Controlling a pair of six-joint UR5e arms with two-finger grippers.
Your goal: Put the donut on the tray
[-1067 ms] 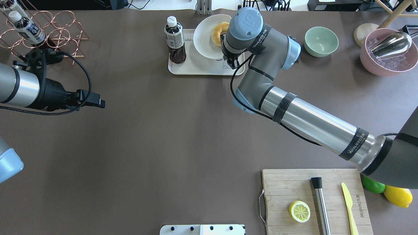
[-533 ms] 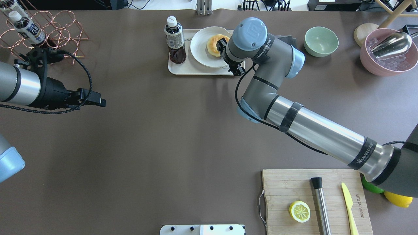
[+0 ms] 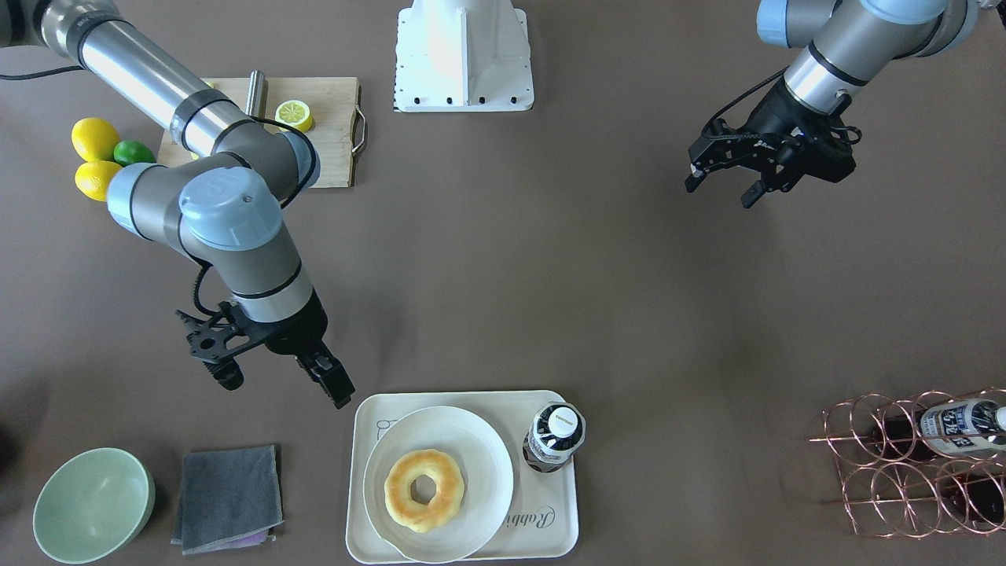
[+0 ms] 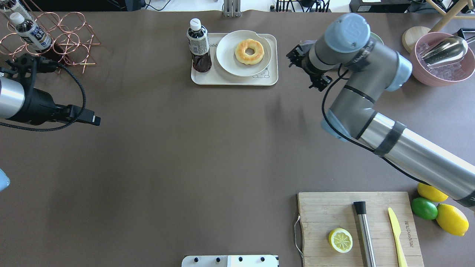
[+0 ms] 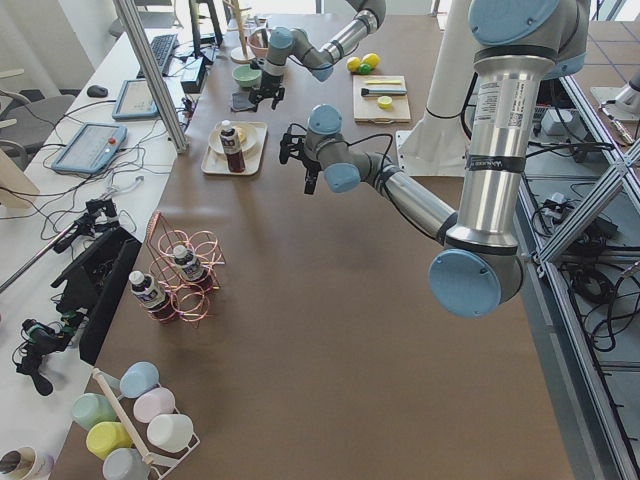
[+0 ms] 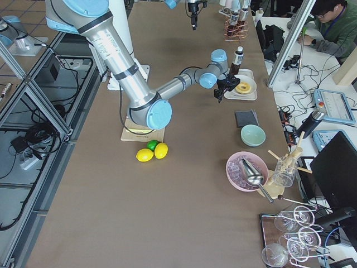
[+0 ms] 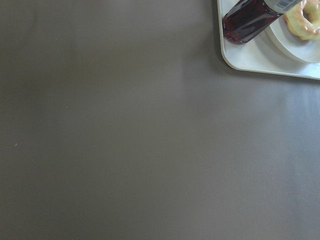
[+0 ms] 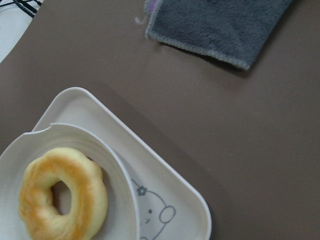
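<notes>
Donut (image 4: 249, 51) handling is judged first: it is taken to be light, soft and easily dented, with a smooth skin that may slip under hard pads. The best hold is judged to be across one side of the ring, one finger in the centre hole and one on the outer edge, closed gently so that the crumb is not crushed.

Toward the table's left edge the left gripper (image 3: 718, 194) is held above bare table, well apart from the tray (image 4: 222, 79). Its jaws are parted and nothing is held or touched.

At the middle of the far edge the tray is found. On its left end a bottle (image 4: 198, 46) is stood upright, just beside a white plate (image 4: 228, 55). The donut is laid flat on that plate, so it is borne by the tray through the plate and is not seen touching the tray itself.

Just beside the tray's right end the right gripper (image 3: 285, 391) is held over the table. Its jaws are spread wide and it is empty, clear of tray, plate and donut.
</notes>
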